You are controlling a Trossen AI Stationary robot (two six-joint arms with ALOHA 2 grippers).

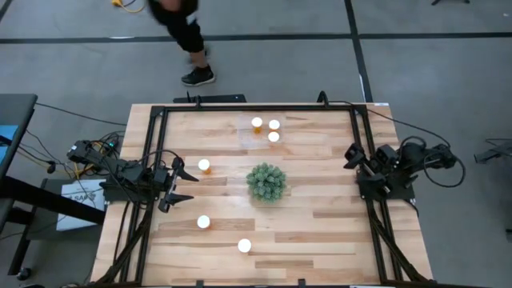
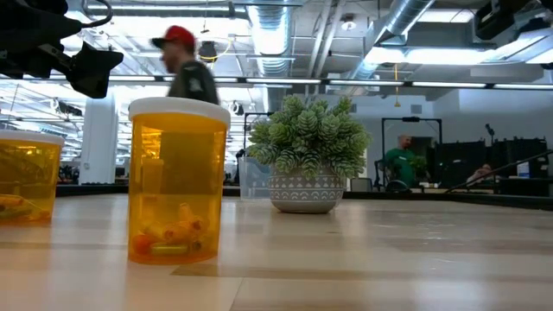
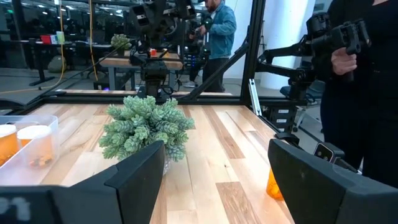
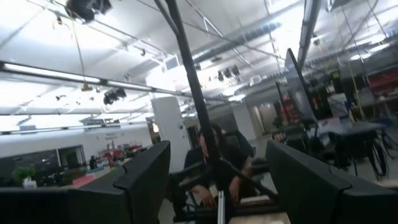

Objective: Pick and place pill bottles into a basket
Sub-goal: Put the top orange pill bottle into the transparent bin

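Note:
Three pill bottles (image 1: 257, 123) (image 1: 274, 125) (image 1: 274, 137) with white caps stand close together at the far middle, in the clear basket (image 3: 43, 127). Two of them show in the left wrist view (image 3: 34, 144). Three more stand loose on the wood (image 1: 204, 166) (image 1: 203, 222) (image 1: 244, 246); two fill the low view (image 2: 177, 181) (image 2: 26, 186). My left gripper (image 1: 180, 182) (image 3: 214, 180) is open and empty at the table's left, level, between two loose bottles. My right gripper (image 1: 352, 156) (image 4: 217, 180) is open and empty at the table's right edge, tipped upward.
A green spiky plant (image 1: 266, 182) in a pale pot (image 2: 305, 192) stands at the table's middle, between the two arms. A black metal frame (image 1: 240, 108) runs around the table. A person (image 1: 184, 32) walks beyond the far edge; another (image 3: 354, 93) stands beside the table.

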